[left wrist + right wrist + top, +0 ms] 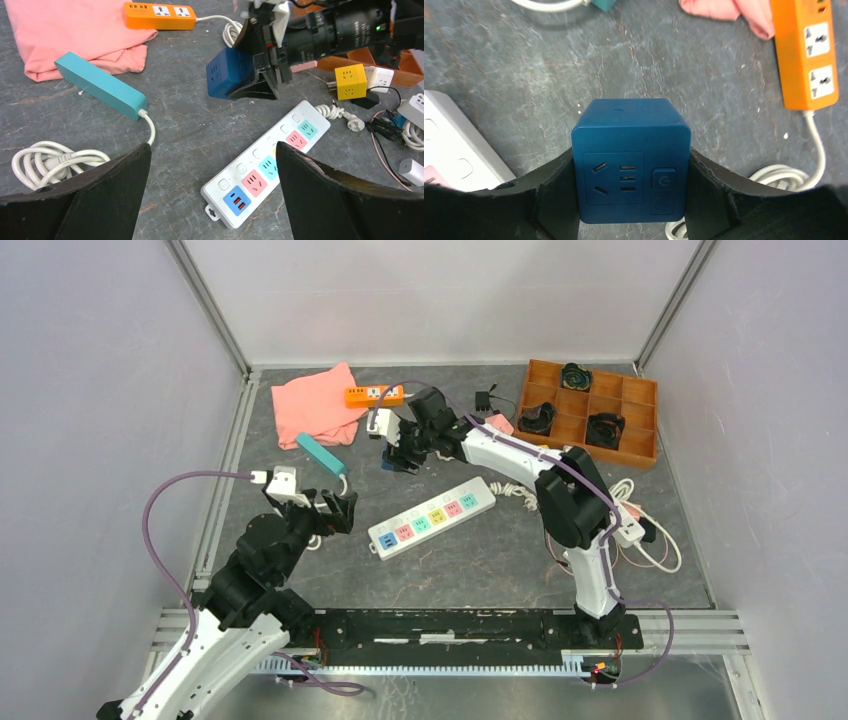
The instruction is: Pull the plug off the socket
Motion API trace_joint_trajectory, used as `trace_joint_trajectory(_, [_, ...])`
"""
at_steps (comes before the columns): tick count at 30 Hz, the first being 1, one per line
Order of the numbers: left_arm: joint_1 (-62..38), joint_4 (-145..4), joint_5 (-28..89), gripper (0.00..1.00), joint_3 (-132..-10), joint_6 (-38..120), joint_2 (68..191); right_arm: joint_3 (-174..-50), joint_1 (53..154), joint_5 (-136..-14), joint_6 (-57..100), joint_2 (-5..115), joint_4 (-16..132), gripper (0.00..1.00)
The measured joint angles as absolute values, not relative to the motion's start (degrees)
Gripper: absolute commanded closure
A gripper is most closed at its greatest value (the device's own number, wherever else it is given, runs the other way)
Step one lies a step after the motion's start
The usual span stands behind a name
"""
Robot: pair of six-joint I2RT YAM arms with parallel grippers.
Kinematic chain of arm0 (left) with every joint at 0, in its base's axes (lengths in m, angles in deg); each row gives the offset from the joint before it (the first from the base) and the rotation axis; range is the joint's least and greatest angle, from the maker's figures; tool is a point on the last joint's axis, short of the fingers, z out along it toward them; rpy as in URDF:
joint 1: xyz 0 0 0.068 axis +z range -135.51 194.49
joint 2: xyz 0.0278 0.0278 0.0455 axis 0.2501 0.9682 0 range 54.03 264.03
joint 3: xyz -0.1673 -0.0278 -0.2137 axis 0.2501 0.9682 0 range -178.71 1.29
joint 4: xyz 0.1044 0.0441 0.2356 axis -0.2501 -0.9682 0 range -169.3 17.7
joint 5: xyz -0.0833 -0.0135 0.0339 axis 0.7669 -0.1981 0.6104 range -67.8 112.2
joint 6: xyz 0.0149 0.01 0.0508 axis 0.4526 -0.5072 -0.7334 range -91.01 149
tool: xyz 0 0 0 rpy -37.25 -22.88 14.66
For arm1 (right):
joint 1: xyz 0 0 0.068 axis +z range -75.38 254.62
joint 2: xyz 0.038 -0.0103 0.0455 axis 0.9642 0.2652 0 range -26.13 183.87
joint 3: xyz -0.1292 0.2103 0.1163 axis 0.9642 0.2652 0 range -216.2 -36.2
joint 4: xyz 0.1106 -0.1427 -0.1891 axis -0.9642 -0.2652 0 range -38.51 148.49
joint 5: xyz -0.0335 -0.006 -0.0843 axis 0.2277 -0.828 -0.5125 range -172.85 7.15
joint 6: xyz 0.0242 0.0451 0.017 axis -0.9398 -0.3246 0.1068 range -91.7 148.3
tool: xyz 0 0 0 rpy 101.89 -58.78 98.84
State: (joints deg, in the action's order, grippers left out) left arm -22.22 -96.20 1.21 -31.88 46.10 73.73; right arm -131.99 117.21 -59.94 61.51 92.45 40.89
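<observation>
A grey, stone-patterned tabletop (450, 570) is seen, enclosed by pale walls. An orange compartmented tray (600, 456) is set in the far right corner, with dark objects lodged in several of its compartments. A pink cloth (315, 405) is spread near the far left corner. The socket (432, 517), a long white strip with a row of pastel outlets, is laid flat and diagonally about the middle of the tabletop, one end turned toward the near left and the other toward the far right, where its white cord (515, 490) is coiled; no outlet that shows is occupied. A teal power strip (322, 453) is placed between the cloth and the socket, with one end resting on the cloth's near edge. A short orange power strip (375, 395) is laid by the far edge, touching the cloth's right border. The left hand (338, 508) is held spread and empty, toward the left edge, just beside the socket's near-left end and apart from it. The right hand (395, 458) is positioned nearer the far edge, beyond the socket. The plug (630, 150), a dark blue cube with an outlet face and a button, is pinched between its fingers by two opposite sides and is kept well clear of the socket; the tabletop is not touched by it. A small yellow cube (350, 81) is seen toward the right edge, close to the tray.
</observation>
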Motion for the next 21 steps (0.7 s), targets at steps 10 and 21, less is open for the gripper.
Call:
trace_joint_trajectory(10, [-22.22, -96.2, 1.21, 0.0, -31.84, 46.1, 73.73, -131.99, 117.74, -66.63, 60.0, 97.15, 41.78, 0.75])
trace_joint_trajectory(21, [-22.22, -96.22, 1.1, 0.0, -31.84, 46.1, 73.16, -132.1, 118.24, -69.77, 60.03, 99.34, 42.55, 0.17])
